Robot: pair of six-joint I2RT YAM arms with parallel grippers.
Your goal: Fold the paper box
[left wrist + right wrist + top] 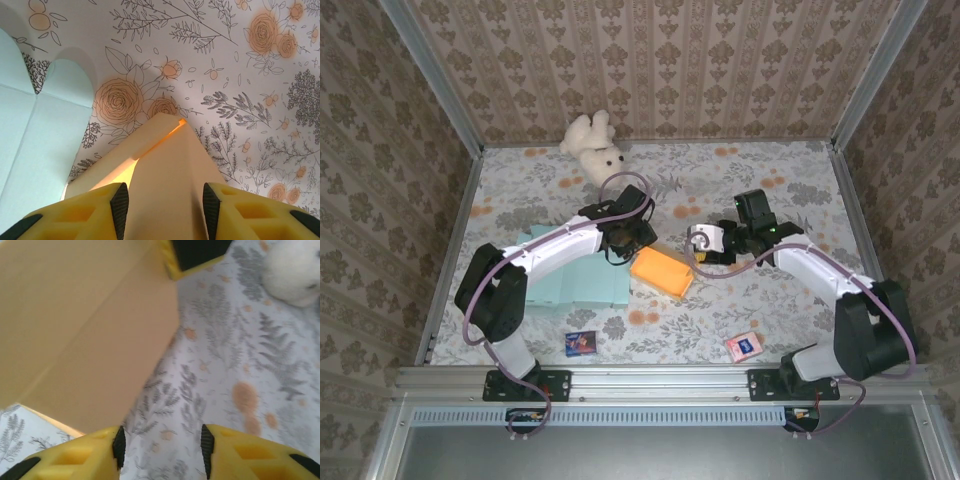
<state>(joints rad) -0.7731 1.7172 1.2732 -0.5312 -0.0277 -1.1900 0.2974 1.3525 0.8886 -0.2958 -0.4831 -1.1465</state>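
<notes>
While the orange paper box (662, 270) sits half-formed near the middle of the table (770, 200), the step in hand looks like closing a fold along its top.

Left gripper (165, 202): fingers apart, straddling a raised ridge of the box. A lit slit stands open along the fold ahead of them. The panel runs up to both pads (120, 205); whether they pinch it or merely flank it cannot be told.

Right gripper (161, 440): jaws apart, only flowered cloth between them. A broad box panel lies just beside its fingertip, on the side toward the table's middle, apparently not touched.

Judgement: thin card, likely springy, and a light box that may skid on the cloth. The fold should go best with the left pads squared on the ridge, close to the crease, while the right gripper braces the opposite panel before any pressure.

Flat teal card sheets (582, 282) lie just beside the box, toward the left edge. White plush toy (592, 145) at the far edge, well apart.
</notes>
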